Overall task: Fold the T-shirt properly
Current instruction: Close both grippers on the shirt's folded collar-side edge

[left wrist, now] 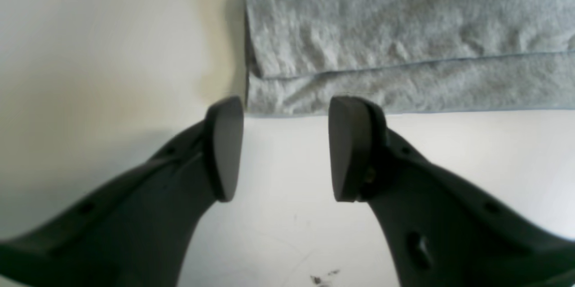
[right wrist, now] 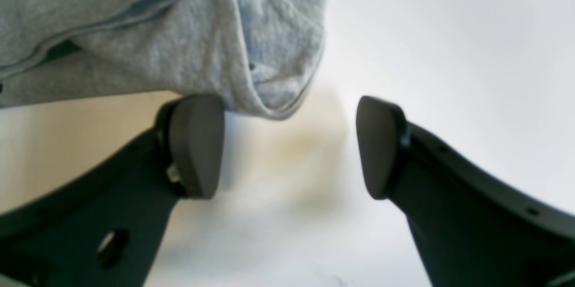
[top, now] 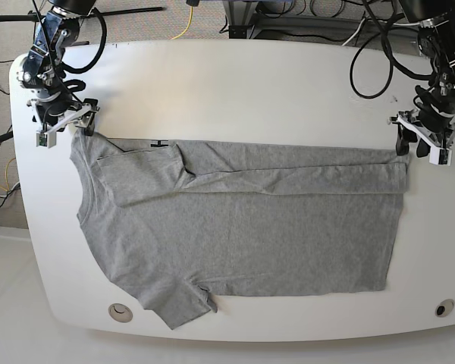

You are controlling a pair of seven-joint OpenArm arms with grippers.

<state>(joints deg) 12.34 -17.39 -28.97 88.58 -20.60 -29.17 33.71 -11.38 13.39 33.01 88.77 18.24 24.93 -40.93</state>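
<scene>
Both grippers parted, empty — left gripper [left wrist: 286, 147] just off shirt [top: 243, 227] hem corner, right gripper [right wrist: 289, 145] beside shoulder, above bench [top: 250, 83].

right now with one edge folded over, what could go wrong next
The near sleeve lies unfolded, so the T-shirt may end up lopsided. The left gripper is open just off the folded hem corner; closing there could catch only some layers. The right gripper is open beside bunched fabric, which may drag.
</scene>
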